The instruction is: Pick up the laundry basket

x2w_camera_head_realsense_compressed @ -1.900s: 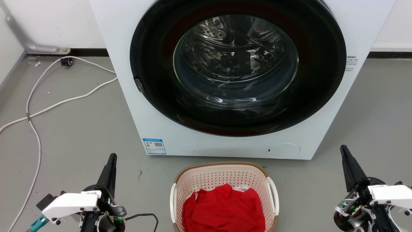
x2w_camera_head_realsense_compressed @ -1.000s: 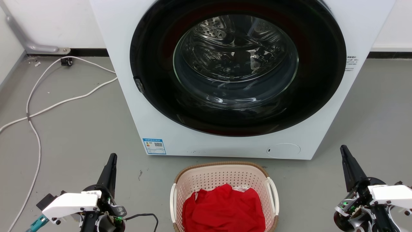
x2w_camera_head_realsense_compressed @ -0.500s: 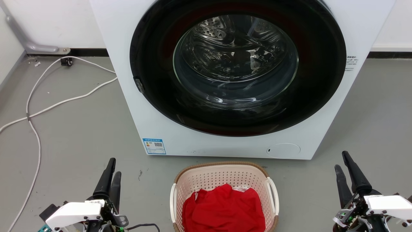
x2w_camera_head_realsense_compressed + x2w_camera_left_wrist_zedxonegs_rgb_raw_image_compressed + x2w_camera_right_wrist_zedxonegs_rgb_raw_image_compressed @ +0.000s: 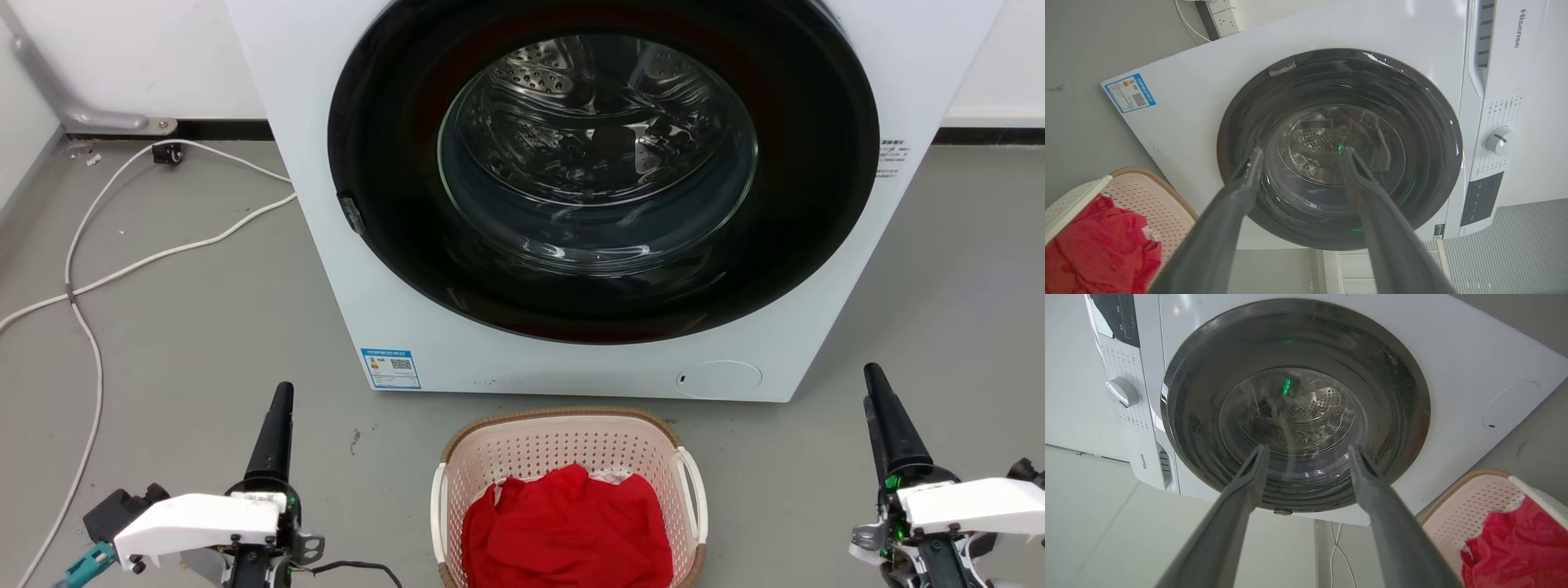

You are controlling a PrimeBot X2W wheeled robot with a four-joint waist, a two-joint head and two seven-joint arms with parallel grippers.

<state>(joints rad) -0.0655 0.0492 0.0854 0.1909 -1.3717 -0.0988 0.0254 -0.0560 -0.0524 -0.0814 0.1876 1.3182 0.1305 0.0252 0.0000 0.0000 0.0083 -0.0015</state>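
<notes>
Left gripper and right gripper: fingers parted, holding nothing, at 9 and 3 o'clock of the laundry basket, well apart from it. Basket: upright on grey floor, mouth up, at 6 o'clock of the washer. Near end cut off by the frame, so its long axis cannot be told. White handles at 9 and 3 o'clock. Red cloth hides its bottom. White cables lie at 10 o'clock.

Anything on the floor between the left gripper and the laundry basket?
Bare grey floor separates left gripper from laundry basket, head view; one small dark scuff.
</notes>
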